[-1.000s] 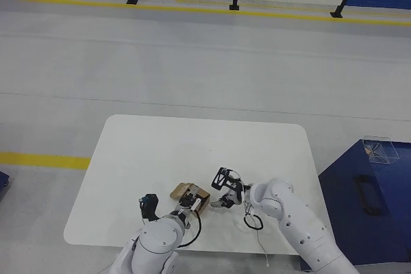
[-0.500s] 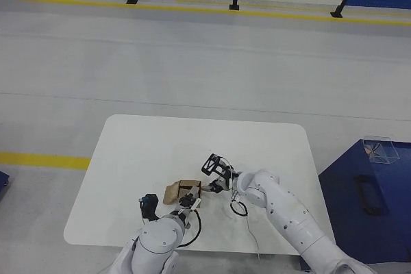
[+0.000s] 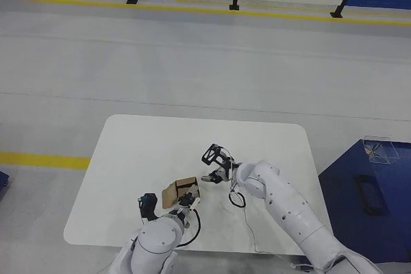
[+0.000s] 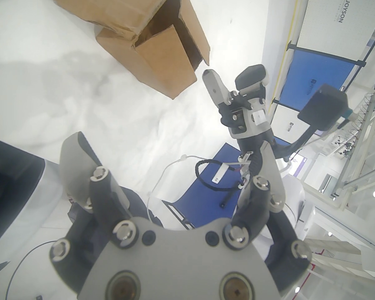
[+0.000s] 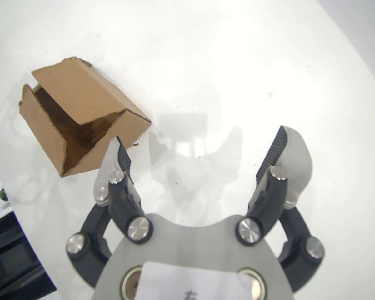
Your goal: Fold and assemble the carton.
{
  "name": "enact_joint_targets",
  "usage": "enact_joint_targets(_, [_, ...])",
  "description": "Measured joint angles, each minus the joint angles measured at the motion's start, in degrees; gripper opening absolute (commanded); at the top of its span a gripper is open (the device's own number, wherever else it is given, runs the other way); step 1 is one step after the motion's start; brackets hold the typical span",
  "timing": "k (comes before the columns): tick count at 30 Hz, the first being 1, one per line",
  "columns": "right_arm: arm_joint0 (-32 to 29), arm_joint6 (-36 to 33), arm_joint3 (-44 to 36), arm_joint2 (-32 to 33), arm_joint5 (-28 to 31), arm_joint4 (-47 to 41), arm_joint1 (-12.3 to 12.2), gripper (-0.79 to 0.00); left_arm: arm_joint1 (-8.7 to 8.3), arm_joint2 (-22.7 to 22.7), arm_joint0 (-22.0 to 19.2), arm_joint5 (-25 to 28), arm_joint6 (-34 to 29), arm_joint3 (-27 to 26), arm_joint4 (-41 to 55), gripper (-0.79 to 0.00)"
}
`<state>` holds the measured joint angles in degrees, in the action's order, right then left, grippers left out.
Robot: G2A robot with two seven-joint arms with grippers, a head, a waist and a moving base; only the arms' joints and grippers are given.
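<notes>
A brown cardboard carton [image 3: 180,192] lies on its side on a white surface [image 3: 260,144], close to the edge nearest the robot and a little toward the robot's left of the middle. It is opened out from flat into a rough, skewed tube rather than a squared box. The right wrist view shows one end gaping, with the dark inside visible and a flap standing loose. The left wrist view shows creased flaps at an open end, partly bent over but not closed. The right gripper [image 5: 203,145] sits just beside the carton's open end, jaws apart and holding nothing. One fingertip [image 4: 207,74] is right next to a flap corner, though contact cannot be confirmed. The left gripper [image 4: 172,163] sits back from the carton toward the near edge, jaws also apart and empty. The task looks only partly done. The body has volume, but squaring it and folding the end flaps shut appear to remain.
</notes>
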<state>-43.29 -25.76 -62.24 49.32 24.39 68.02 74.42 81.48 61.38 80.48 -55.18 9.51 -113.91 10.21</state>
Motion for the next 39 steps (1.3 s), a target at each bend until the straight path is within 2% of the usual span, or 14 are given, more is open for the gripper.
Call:
enact_joint_targets(5, [-6.17, 5.95, -10.62, 4.61, -3.27, 5.1, -1.99, 0.0, -0.21, 2.08, 5.17, 12.69, -0.06, -2.72, 0.49, 0.0])
enact_joint_targets(8, [-9.24, 9.18, -15.26, 5.74, -5.41, 8.24, -2.52, 0.0, -0.24, 3.57, 7.34, 22.28, 0.52, -0.51, 1.04, 0.0])
enact_joint_targets(9, [-9.26, 9.22, -15.35, 5.77, -5.48, 8.31, -2.53, 0.0, -0.22, 3.66, 7.46, 24.07, 0.53, -0.2, 1.31, 0.0])
enact_joint_targets(19, [-9.31, 8.97, -15.2, 5.66, -5.39, 7.58, -2.45, 0.0, -0.2, 3.69, 7.42, 23.29, 0.58, -0.26, 1.43, 0.0])
enact_joint_targets(21, [-9.94, 10.59, -16.51, 4.6, -6.23, 8.63, -2.28, 0.0, -0.15, 3.57, 8.28, 26.25, 1.27, 0.1, 1.13, 0.0])
enact_joint_targets(22, [-10.47, 11.87, -16.68, 4.09, -6.94, 9.83, -2.16, 0.0, -0.2, 3.15, 9.08, 28.98, 0.77, 0.72, 0.58, 0.0])
enact_joint_targets(28, [-11.24, 16.61, -12.78, 0.93, -11.81, 7.89, -0.46, 0.0, -0.51, 2.35, 14.81, 55.11, -0.36, 7.38, -3.63, 0.0])
enact_joint_targets(29, [-11.1, 17.51, -11.54, 0.11, -12.75, 7.98, -0.06, 0.0, -0.52, 2.26, 15.32, 60.59, -0.58, 9.43, -4.09, 0.0])
enact_joint_targets(32, [-10.46, 19.42, -7.9, -1.66, -14.0, 7.41, 0.92, 0.0, -0.3, 1.94, 14.96, 71.0, 0.7, 15.39, -5.22, 0.0])
enact_joint_targets(35, [-9.56, 21.15, -4.77, -3.23, -14.49, 6.94, 1.9, 0.0, 0.15, 1.25, 13.06, 75.04, 2.69, 20.41, -5.25, 0.0])
enact_joint_targets(39, [-8.67, 23.08, -2.05, -5.09, -15.09, 7.57, 2.99, 0.0, 0.87, 0.35, 10.17, 75.03, 5.47, 24.62, -4.21, 0.0])
